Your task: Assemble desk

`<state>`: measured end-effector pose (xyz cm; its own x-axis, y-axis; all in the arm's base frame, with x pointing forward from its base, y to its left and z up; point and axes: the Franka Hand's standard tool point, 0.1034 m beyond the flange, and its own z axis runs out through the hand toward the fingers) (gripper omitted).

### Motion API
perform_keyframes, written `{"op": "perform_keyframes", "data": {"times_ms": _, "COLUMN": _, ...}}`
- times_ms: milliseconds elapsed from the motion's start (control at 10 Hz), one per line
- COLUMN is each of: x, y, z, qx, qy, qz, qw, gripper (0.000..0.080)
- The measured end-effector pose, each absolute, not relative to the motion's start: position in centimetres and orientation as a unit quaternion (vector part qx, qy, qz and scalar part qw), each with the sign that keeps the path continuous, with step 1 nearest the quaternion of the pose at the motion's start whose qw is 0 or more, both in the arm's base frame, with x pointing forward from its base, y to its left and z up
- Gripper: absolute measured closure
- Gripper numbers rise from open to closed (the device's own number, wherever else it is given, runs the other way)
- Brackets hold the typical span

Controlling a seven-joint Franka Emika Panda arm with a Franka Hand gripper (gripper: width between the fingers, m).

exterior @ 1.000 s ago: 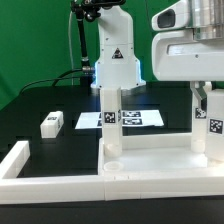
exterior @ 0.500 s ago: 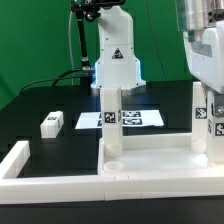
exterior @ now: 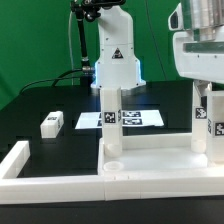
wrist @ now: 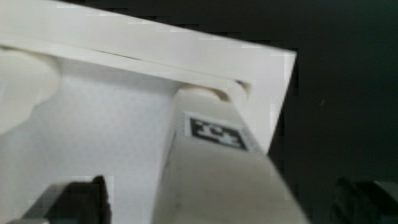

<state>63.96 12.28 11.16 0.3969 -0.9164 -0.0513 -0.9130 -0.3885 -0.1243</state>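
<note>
The white desk top lies at the front with its rim up. Three tagged legs stand upright in its sockets: one in the middle and two at the exterior view's right. A fourth leg lies loose on the black table. My gripper hangs over one of the right legs. In the wrist view this leg runs between the two dark fingers, with a visible gap on each side. The desk top also shows there. The jaws are open and hold nothing.
The marker board lies flat behind the middle leg. White L-shaped fence bars run along the front left beside the desk top. The robot base stands at the back.
The gripper hand has shifted and turned above one of the right legs. That leg has turned; the other legs and the desk top have not moved.
</note>
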Motion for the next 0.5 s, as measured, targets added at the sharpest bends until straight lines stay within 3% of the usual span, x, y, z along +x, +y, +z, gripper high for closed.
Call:
{"op": "perform_keyframes", "data": {"times_ms": 400, "x": 64.02, "y": 11.85, "z": 11.13, "qx": -0.896, "qy": 0.439, "qz": -0.022, "qw": 0.061, "gripper": 0.0151}}
{"op": "perform_keyframes", "data": {"times_ms": 500, "x": 64.34, "y": 11.45, "z": 11.41, "qx": -0.95, "qy": 0.308, "qz": -0.033, "qw": 0.046, "gripper": 0.0151}}
